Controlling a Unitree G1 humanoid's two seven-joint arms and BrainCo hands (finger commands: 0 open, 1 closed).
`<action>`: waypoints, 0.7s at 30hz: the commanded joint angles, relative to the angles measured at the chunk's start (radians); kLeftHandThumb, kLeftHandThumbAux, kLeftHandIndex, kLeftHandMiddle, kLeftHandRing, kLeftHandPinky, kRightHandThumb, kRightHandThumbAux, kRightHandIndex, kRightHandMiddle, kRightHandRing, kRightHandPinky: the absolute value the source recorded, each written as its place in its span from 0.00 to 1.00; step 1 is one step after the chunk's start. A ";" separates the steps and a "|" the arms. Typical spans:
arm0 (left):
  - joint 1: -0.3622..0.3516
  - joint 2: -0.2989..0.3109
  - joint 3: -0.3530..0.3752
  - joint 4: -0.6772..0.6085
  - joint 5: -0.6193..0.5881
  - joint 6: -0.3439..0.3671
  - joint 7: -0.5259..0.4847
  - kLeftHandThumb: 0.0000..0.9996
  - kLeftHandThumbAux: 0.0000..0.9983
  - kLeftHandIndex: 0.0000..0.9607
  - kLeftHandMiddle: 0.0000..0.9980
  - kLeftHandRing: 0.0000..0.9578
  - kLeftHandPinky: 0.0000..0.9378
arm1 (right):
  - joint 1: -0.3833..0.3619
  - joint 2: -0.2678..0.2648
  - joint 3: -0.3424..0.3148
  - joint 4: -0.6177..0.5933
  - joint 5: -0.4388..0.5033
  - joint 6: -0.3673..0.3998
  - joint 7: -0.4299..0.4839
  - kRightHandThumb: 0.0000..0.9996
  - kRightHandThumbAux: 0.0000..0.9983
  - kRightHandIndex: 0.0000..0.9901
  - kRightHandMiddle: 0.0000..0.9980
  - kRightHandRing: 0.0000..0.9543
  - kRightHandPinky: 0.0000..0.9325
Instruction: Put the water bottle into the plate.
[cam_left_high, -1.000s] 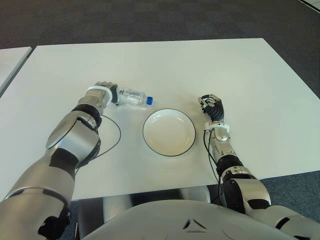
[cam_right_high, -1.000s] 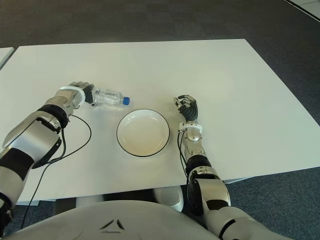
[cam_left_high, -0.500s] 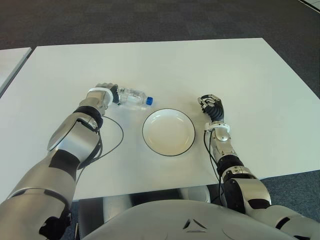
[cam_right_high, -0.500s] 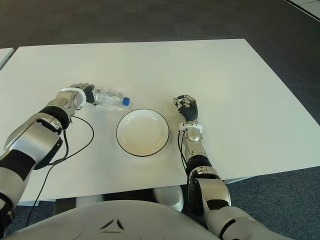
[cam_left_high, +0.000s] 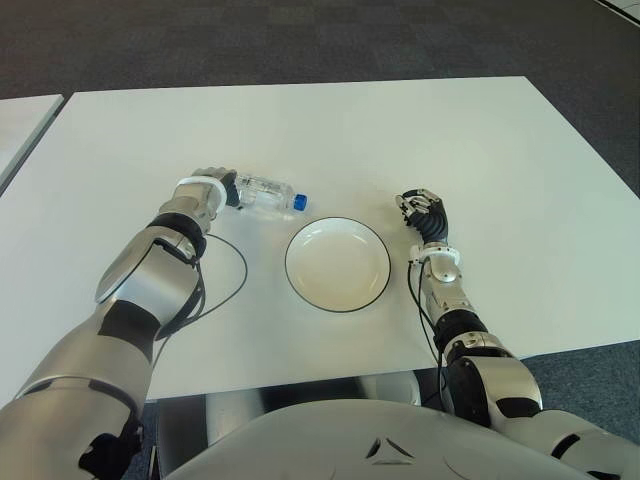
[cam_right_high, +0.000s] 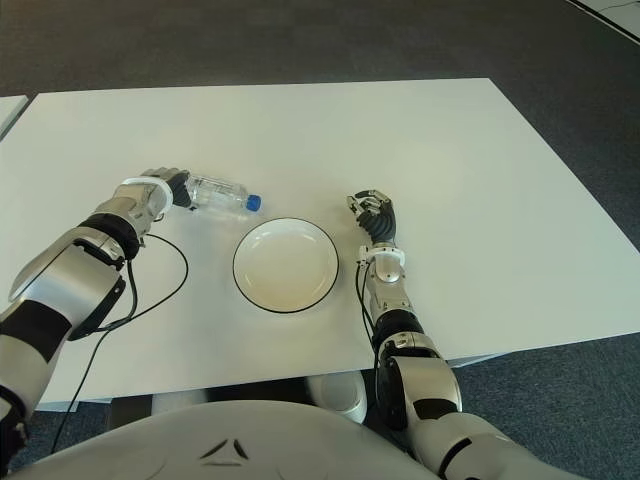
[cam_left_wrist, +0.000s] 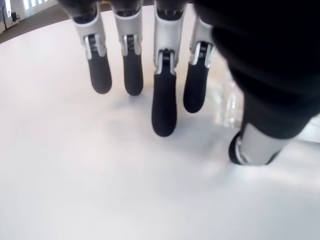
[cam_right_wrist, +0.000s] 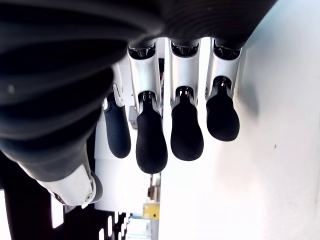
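A clear water bottle (cam_left_high: 264, 195) with a blue cap (cam_left_high: 299, 201) lies on its side on the white table (cam_left_high: 330, 130), cap pointing toward the plate. The white plate (cam_left_high: 308, 290) with a dark rim sits just right of the bottle and holds nothing. My left hand (cam_left_high: 218, 186) is at the bottle's base end. In the left wrist view its fingers (cam_left_wrist: 164, 107) hang straight over the table, with the bottle (cam_left_wrist: 225, 97) showing faintly beside the thumb, and the fingers are not closed around it. My right hand (cam_left_high: 421, 209) shows to the right of the plate, fingers (cam_right_wrist: 186, 132) relaxed and holding nothing.
A black cable (cam_left_high: 228, 272) loops on the table by my left forearm. The table's front edge (cam_left_high: 330, 375) runs close to my body. A second table's corner (cam_left_high: 25, 115) shows at far left, with dark carpet (cam_left_high: 300, 40) beyond.
My left wrist has shifted slightly to the right at the bottle's base. The bottle, the plate and the right hand stay where they were.
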 joint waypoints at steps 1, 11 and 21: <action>0.060 -0.030 -0.008 0.017 0.007 0.005 -0.014 0.84 0.67 0.42 0.55 0.71 0.78 | 0.017 0.004 -0.004 0.028 0.002 0.031 -0.005 0.71 0.73 0.44 0.72 0.75 0.78; 0.062 -0.027 -0.033 0.015 0.031 0.003 0.032 0.84 0.67 0.42 0.57 0.75 0.83 | 0.013 0.001 -0.002 0.038 0.000 0.022 -0.007 0.71 0.73 0.44 0.72 0.75 0.76; 0.063 -0.024 -0.061 0.013 0.060 -0.010 0.115 0.85 0.66 0.46 0.50 0.84 0.91 | 0.008 0.002 -0.005 0.045 0.003 0.021 -0.012 0.71 0.73 0.44 0.73 0.76 0.77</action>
